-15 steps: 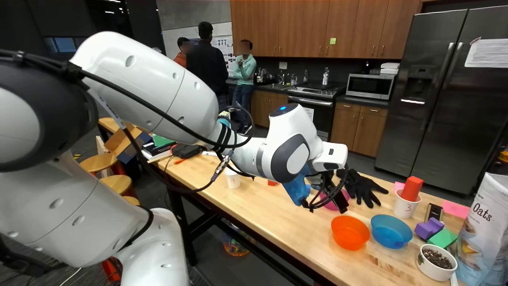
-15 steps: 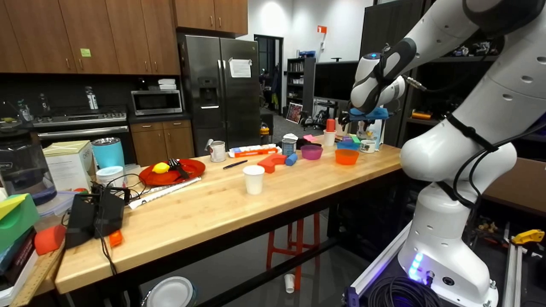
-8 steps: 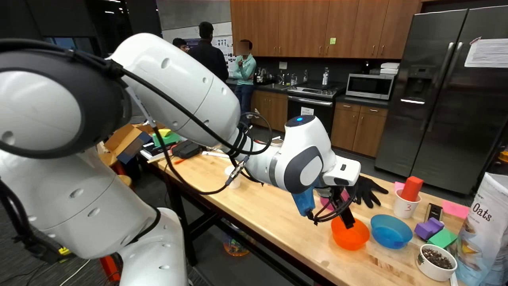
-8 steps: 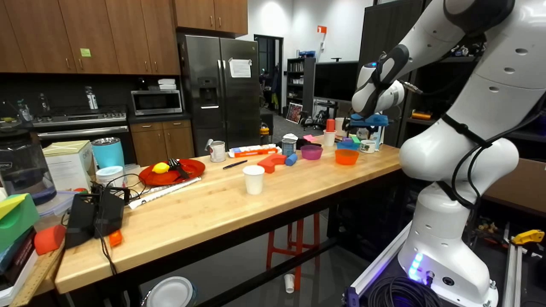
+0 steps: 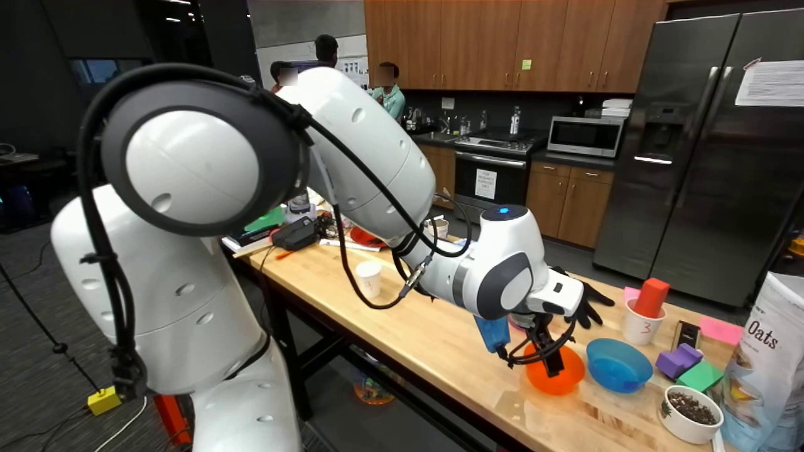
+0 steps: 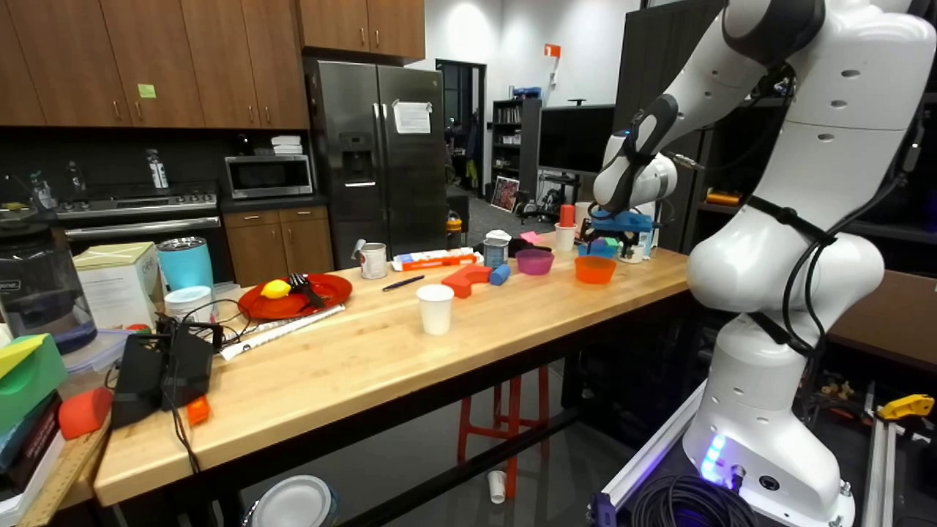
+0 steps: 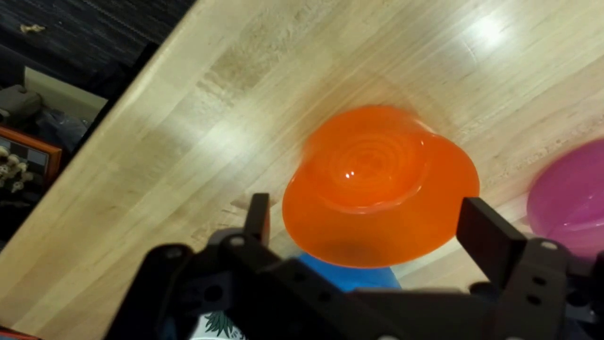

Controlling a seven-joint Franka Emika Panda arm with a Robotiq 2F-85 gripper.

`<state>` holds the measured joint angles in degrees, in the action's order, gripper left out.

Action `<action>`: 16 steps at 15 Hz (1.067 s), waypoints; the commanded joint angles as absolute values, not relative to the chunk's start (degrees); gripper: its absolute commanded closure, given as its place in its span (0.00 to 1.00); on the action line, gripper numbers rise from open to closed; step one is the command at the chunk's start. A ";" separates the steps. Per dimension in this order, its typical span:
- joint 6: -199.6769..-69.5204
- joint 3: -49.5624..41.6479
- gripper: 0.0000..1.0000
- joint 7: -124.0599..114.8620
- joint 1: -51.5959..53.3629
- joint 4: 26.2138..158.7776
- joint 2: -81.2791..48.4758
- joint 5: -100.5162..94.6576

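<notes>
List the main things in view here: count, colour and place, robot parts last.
Wooden table: 1, light brown, centre
Orange bowl: 1, orange, on table
Blue bowl: 1, blue, beside orange bowl
Purple bowl: 1, purple, on table
Paper cups: 2, white, on table
Red block: 1, red, in cup marked 3
Oats bag: 1, white and blue, table end
Plate: 1, red, on table
Lemon: 1, yellow, on plate
Refrigerator: 1, dark grey, behind table
Microwave: 1, silver, beside refrigerator
People: 3, one in mint, background
Robot arm: 1, white and grey, over table
Gripper: 1, black, open, by orange bowl
</notes>
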<state>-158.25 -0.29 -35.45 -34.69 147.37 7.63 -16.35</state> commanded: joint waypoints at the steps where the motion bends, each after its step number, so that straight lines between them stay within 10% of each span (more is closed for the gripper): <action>1: -158.23 -5.56 0.00 -34.99 -29.51 144.42 3.43 -13.83; 16: -155.96 -14.89 0.00 -36.12 -20.57 142.41 1.24 -10.49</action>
<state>-157.27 -13.21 -34.42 -21.80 142.79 0.53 -9.21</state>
